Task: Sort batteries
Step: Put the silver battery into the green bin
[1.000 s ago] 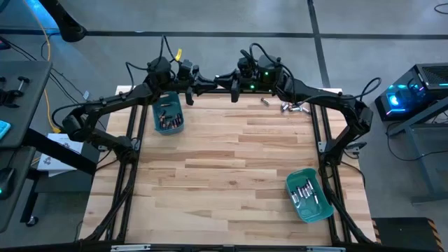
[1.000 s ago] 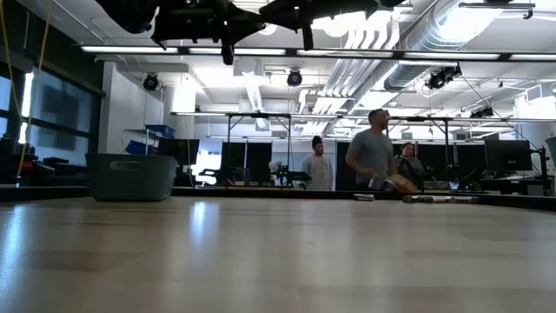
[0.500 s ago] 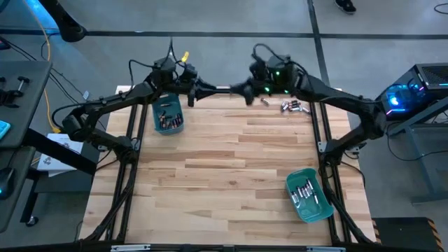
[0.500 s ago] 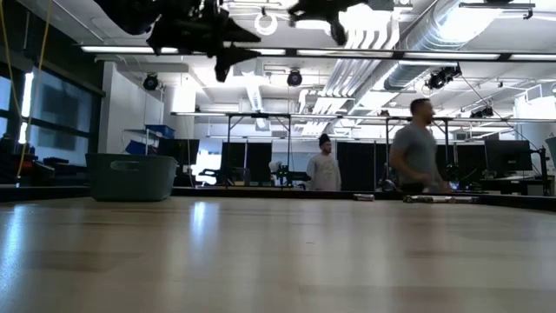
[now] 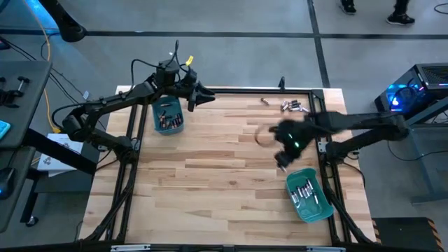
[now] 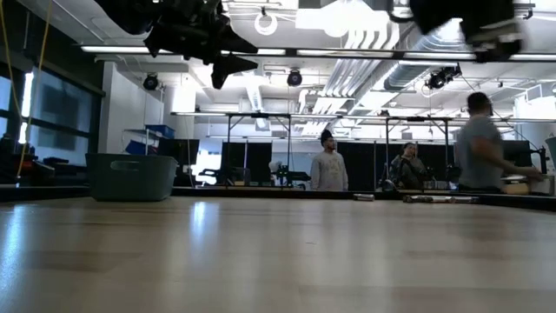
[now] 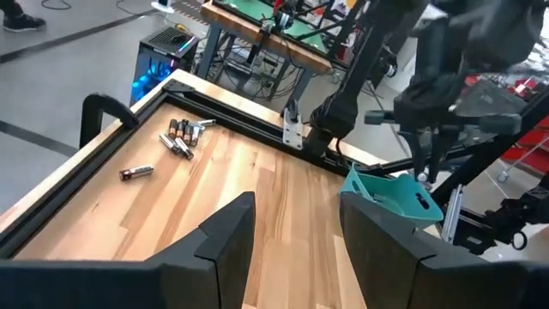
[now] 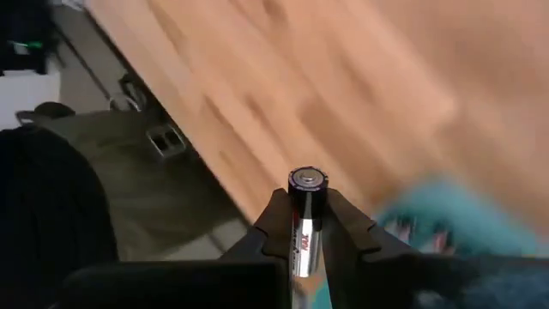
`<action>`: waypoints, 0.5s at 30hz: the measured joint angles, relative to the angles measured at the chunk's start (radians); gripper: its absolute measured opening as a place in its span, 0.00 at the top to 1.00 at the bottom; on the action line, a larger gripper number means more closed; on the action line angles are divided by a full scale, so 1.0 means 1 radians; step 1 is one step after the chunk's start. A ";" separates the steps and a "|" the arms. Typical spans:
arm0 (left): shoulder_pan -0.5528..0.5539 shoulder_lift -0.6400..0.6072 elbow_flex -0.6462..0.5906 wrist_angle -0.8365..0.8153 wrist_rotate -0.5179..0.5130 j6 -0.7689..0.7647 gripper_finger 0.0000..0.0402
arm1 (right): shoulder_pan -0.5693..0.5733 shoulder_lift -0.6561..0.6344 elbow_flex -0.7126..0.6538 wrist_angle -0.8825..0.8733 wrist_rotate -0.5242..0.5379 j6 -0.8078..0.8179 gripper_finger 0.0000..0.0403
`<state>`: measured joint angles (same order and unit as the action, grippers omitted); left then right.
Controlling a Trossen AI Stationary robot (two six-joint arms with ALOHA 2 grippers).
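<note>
My right gripper [image 5: 282, 161], blurred with motion, hangs above the table just beyond the right teal bin [image 5: 309, 197], shut on a silver battery with a black end and red lettering [image 8: 307, 184]. That bin holds several batteries. My left gripper [image 5: 203, 96] stands open and empty in the air beside the left teal bin [image 5: 168, 115], which also holds several batteries. Loose batteries [image 5: 294, 106] lie flat on the table near its far right corner, and one more [image 5: 264, 101] lies a little to their left. The left wrist view shows this pile [image 7: 180, 137] beyond my open fingers [image 7: 296, 232]. My right gripper pinches the battery's round side [image 8: 306, 236] between its two fingers [image 8: 276, 221]. The battery lies across the fingers, and its black end faces the wrist camera. It is lifted clear of the table, and the fingers slant downward.
A black frame rail [image 5: 322, 150] runs along the table's right edge beside the right bin. Bare wood [image 5: 217, 175] fills the middle of the table. People [image 6: 328, 169] stand and walk in the room beyond the far edge.
My right gripper has swung from the far edge, where it met my left gripper, toward the near right and down to the right bin, tipping downward with the battery. My left gripper has opened and tipped slightly down, staying beside the left bin.
</note>
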<state>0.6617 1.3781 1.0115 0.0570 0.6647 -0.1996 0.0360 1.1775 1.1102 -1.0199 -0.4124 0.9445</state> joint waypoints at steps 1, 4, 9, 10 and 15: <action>0.000 0.000 0.000 -0.001 0.000 0.003 0.59 | 0.040 -0.033 -0.039 0.002 0.000 0.079 0.96; 0.000 0.000 0.000 -0.007 0.000 0.019 0.59 | 0.165 -0.114 -0.147 0.021 -0.003 0.310 0.96; 0.000 0.000 0.000 -0.007 0.000 0.021 0.59 | 0.348 -0.172 -0.305 0.140 -0.035 0.591 0.96; 0.000 0.000 0.000 -0.008 0.000 0.021 0.59 | 0.376 -0.172 -0.330 0.165 -0.038 0.627 0.96; 0.000 0.000 0.000 -0.008 0.000 0.021 0.59 | 0.481 -0.147 -0.453 0.232 -0.037 0.805 0.96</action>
<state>0.6617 1.3781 1.0115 0.0494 0.6647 -0.1783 0.5171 1.0302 0.6575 -0.7882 -0.4496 1.7496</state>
